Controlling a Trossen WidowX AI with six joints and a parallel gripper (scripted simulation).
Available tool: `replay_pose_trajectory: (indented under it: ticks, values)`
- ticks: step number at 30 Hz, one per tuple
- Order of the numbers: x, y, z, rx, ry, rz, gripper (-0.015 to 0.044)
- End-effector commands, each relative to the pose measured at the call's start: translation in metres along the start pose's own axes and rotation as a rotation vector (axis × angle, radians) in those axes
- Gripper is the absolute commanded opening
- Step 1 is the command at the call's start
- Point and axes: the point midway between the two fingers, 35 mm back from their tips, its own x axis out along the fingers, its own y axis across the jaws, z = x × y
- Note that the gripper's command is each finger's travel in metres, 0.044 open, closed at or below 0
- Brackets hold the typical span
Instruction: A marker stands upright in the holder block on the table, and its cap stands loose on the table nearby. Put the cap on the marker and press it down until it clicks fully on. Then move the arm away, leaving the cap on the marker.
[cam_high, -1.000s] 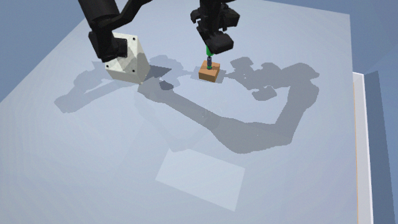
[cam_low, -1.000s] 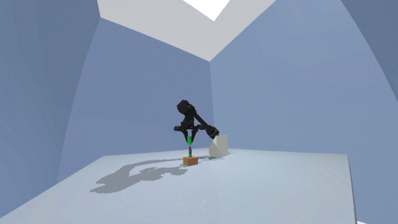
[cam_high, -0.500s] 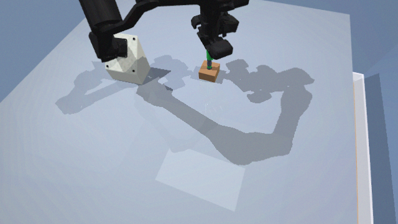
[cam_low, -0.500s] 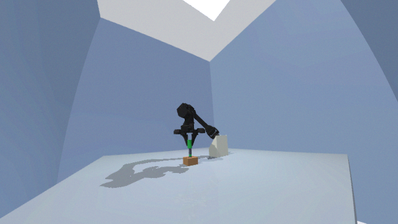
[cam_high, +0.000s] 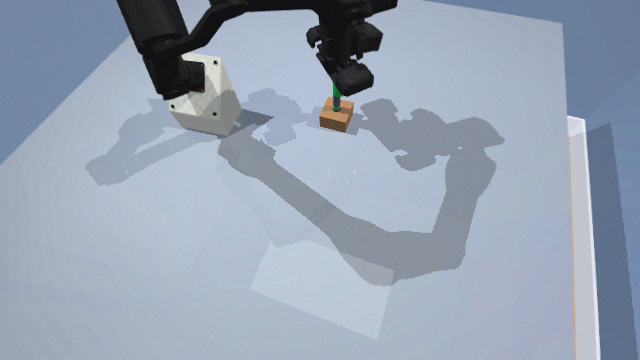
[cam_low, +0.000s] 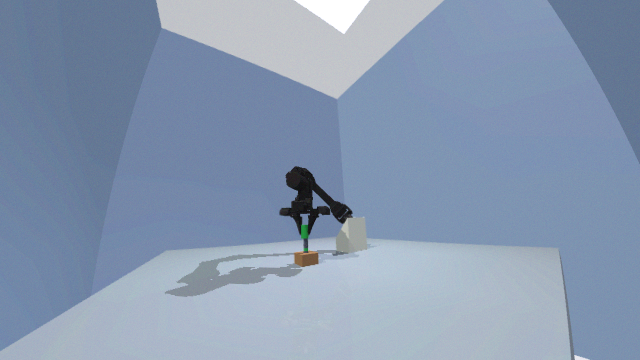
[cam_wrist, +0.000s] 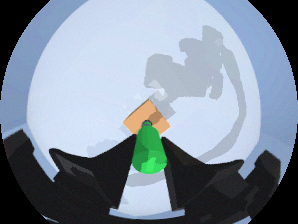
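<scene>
Exterior view: hand (cam_low: 305, 228) grips green cap (cam_low: 304, 230) directly over the marker (cam_low: 305, 245), holder block (cam_low: 306, 258) well inside table (cam_low: 400, 300) edges.

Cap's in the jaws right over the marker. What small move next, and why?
Probably a straight push down. The gripper holds the green cap in line above the marker in the holder block, but dark barrel still shows below it, so it seems not fully seated.
</scene>
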Motion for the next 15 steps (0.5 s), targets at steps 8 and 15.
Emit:
replay_pose_trajectory:
  ticks: [8,15]
  values:
    - [0.0277,0.0014,-0.0049,0.011,0.045,0.007,0.0]
    - [0.0283,0.0016,-0.0049,0.011,0.045,0.007,0.0]
